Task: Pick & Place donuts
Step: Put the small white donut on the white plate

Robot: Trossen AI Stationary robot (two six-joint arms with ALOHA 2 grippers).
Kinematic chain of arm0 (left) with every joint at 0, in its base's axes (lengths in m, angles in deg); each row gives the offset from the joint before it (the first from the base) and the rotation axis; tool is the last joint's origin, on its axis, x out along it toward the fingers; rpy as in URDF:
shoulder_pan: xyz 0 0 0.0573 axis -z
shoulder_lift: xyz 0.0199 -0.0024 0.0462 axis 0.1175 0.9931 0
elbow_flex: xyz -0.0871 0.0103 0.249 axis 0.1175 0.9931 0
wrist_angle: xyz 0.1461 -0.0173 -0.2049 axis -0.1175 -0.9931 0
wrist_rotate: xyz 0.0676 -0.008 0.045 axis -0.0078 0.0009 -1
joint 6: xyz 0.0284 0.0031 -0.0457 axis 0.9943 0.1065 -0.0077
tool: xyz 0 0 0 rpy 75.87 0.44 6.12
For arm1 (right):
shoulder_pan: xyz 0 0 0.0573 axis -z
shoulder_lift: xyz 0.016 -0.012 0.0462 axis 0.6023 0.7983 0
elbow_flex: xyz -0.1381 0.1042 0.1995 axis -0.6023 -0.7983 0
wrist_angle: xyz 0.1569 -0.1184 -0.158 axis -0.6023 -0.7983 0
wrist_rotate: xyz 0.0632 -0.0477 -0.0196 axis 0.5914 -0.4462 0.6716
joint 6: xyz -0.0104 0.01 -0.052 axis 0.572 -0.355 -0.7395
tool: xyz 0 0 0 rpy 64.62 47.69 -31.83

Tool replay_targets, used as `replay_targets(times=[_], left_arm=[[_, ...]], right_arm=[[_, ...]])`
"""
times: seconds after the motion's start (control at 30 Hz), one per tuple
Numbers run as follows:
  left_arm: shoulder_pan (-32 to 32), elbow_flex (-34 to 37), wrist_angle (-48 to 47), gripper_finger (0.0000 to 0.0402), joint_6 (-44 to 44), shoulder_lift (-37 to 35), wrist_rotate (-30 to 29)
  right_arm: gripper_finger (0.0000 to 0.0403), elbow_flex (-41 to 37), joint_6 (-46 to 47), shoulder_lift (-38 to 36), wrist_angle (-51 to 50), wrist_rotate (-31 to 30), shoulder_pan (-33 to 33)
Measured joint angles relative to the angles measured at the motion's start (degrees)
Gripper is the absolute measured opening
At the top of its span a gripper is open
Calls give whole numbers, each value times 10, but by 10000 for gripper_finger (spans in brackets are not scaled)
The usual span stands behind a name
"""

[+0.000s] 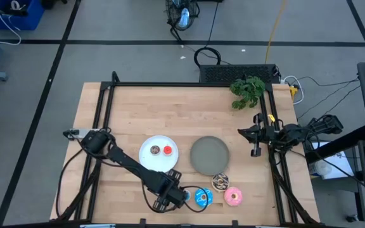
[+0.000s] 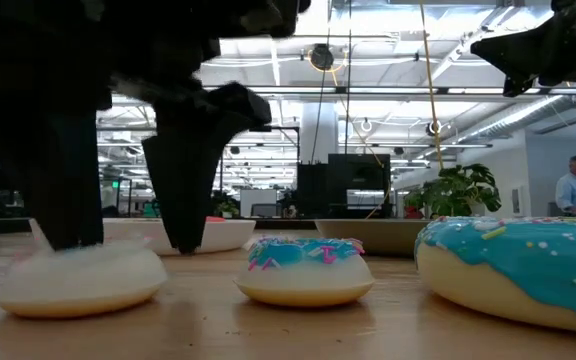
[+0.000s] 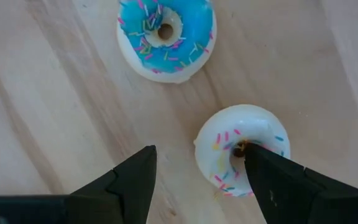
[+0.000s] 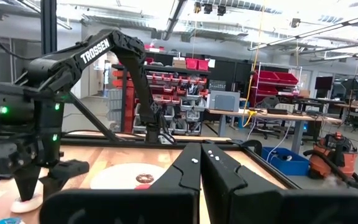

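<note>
My left gripper (image 3: 197,168) is open and points down over the table's near edge (image 1: 170,197). Under it a tiny cream donut (image 3: 241,149) with sprinkles lies flat on the wood. A tiny blue donut (image 3: 165,34) lies just beyond it (image 2: 303,270). The larger blue sprinkled donut (image 1: 201,197), the pink one (image 1: 234,196) and the chocolate sprinkled one (image 1: 220,182) lie to the right. The brown (image 1: 154,150) and red (image 1: 167,150) tiny donuts sit on the white plate (image 1: 149,159). My right gripper (image 1: 256,144) is shut and waits at the table's right side. My left gripper comes from above, pointing down. One fingertip (image 3: 253,163) stands in the cream donut's centre hole (image 3: 238,149). The other finger (image 3: 143,168) is outside the ring, over bare wood. The donut lies flat on the table (image 2: 78,280).
A grey round plate (image 1: 209,155) sits at mid table, right of the white plate. A green plant sprig (image 1: 247,90) lies at the far right corner. The table's black frame rails (image 1: 103,111) run along both sides. Bare wood fills the far half.
</note>
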Motion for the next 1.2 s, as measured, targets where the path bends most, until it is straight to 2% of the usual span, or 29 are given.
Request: replay_targets(times=[0.17,0.27,0.37,0.6,0.67,0.87,0.97,1.2], left_arm=[[0,0,0,244,4,9,10],[-1,0,-2,224,10,10,12],[-1,0,-4,180,12,10,16],[-7,0,-4,40,11,10,48],[-10,0,-6,14,8,6,52],[-13,1,-23,24,12,-27,56],[-13,1,-52,11,6,-68,48],[-13,1,-137,18,-29,-203,-28]], right_arm=[[0,0,0,1,3,0,0],[0,0,0,1,4,0,0],[0,0,-1,1,4,-1,0],[0,0,-2,1,5,-2,0],[0,0,-2,1,6,-2,0],[0,0,-2,1,8,-2,0],[0,0,-2,1,8,-2,0],[0,0,-2,2,8,-2,0]])
